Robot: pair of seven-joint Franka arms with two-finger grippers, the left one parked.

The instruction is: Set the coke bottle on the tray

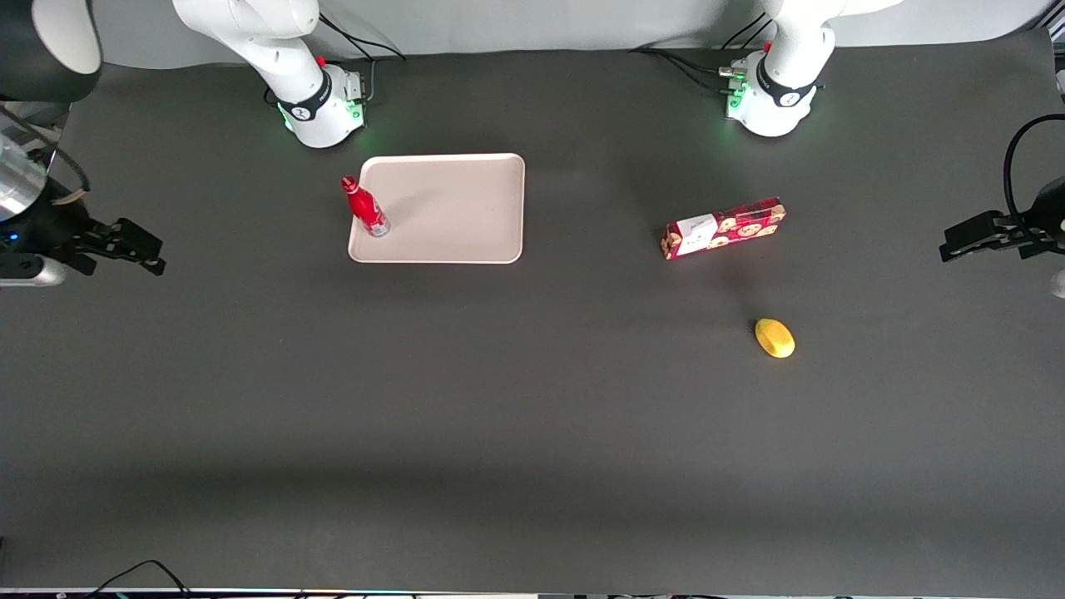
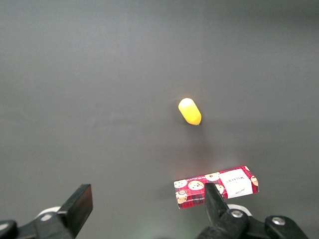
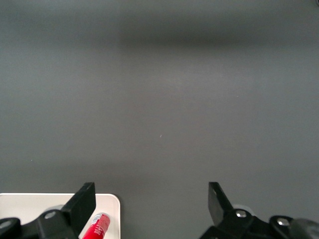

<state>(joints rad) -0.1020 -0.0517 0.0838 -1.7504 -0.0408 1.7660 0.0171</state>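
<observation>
The coke bottle [image 1: 364, 208] stands upright on the tray [image 1: 466, 208], at the tray's corner nearest the working arm's end and the front camera. It is slim and red, with a red cap and a silvery base. My right gripper [image 1: 150, 249] hovers well clear of the tray, out toward the working arm's end of the table. It is open with nothing between its fingers. In the right wrist view the gripper [image 3: 152, 204] frames bare table, with the bottle [image 3: 97, 226] and a rounded corner of the tray [image 3: 30, 209] just beside one finger [image 3: 82, 204].
A red cookie box [image 1: 724, 227] lies toward the parked arm's end of the table. A yellow lemon-like object [image 1: 775, 338] sits nearer the front camera than the box. The working arm's base [image 1: 320, 104] stands close to the tray's farther edge.
</observation>
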